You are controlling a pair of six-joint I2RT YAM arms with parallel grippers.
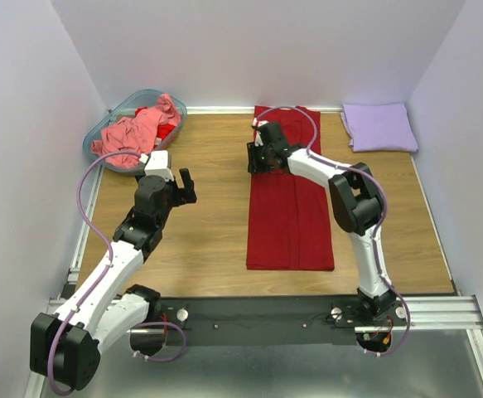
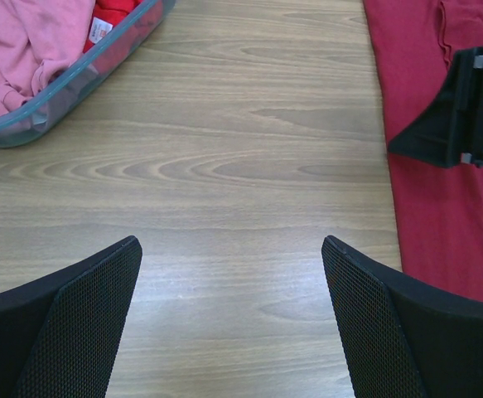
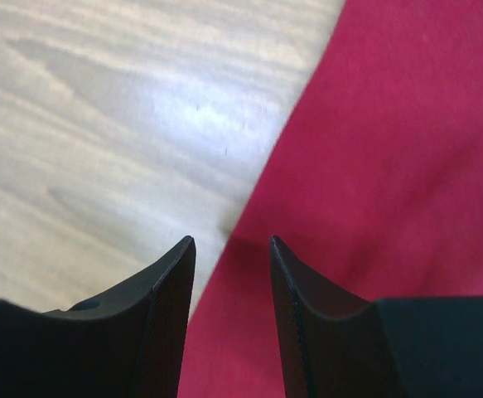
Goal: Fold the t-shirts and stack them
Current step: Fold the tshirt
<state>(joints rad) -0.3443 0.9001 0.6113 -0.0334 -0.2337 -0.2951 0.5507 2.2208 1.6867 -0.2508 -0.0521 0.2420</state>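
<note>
My right gripper (image 3: 233, 240) sits, jaws narrowly apart, at the left edge of the long folded dark red cloth t-shirt (image 1: 291, 207) mid-table, while my left gripper (image 2: 231, 245) hangs wide open over the wooden table (image 2: 224, 166).

Red t-shirt (image 1: 291, 217) flat; lavender t-shirt (image 1: 379, 126) folded

Left arm (image 1: 117, 257) stretched forward and upward, left gripper (image 2: 229, 245) with jaws spread wide, right arm (image 1: 353, 199) elbow-bent and reaching inward to the left, right gripper (image 3: 233, 242) low, jaws narrowly parted
</note>
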